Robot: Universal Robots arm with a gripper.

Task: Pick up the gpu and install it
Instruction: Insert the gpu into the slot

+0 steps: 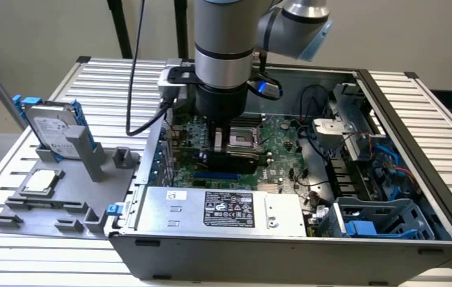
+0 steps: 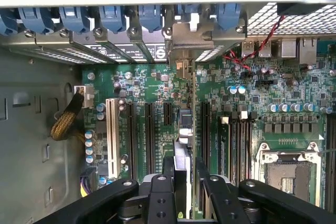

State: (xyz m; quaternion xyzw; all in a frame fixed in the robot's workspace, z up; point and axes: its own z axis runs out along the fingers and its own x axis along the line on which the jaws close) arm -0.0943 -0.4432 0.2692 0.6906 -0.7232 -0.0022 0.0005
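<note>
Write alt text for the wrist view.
The gripper clamps the gpu, seen edge-on, standing on edge over the green motherboard. The card's metal bracket sits at the rear of the grey case.

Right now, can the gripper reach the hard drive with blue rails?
Probably not: the gripper is down inside the case, shut on the gpu, and the hard drive stands outside its wall.

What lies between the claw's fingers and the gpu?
Nothing: in the wrist view the claw clamps the gpu directly, holding it edge-on over the motherboard.
</note>
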